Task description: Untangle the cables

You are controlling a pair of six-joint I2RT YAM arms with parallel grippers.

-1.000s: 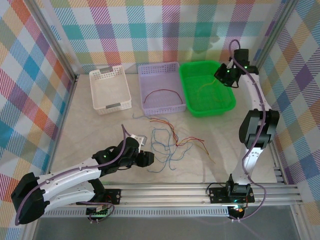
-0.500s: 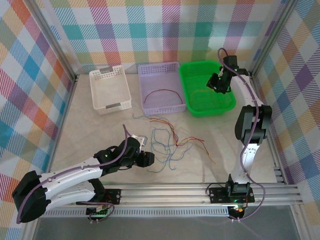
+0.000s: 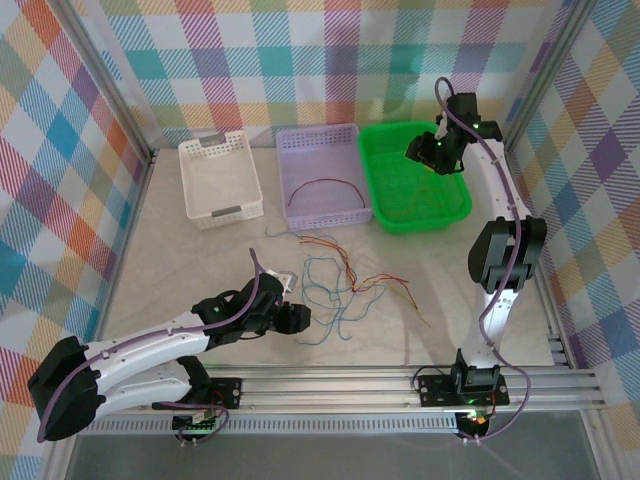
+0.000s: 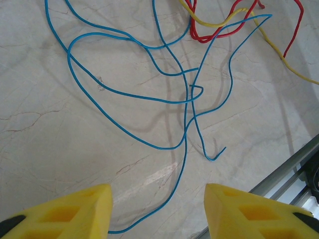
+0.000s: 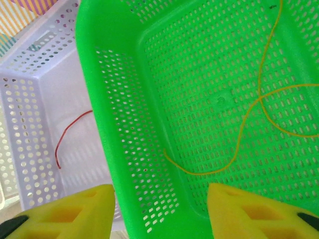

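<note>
The left claw (image 4: 158, 201) stood half open over the counter (image 4: 60, 149), gripping nothing; a blue cable (image 4: 164, 101) end trailed under its gap, the blue, red and yellow tangle (image 3: 340, 285) at its two o'clock. A red cable (image 3: 325, 182) lay in the purple basket (image 3: 315, 130). The right claw (image 5: 160, 199) hung parted and empty above the green basket (image 5: 114, 124), a yellow cable (image 5: 259, 98) on its floor

Cables (image 3: 340, 278) lie on the table (image 3: 180, 260); behind, the middle basket (image 3: 320, 160) and right basket (image 3: 420, 200) hold 1 each.
</note>
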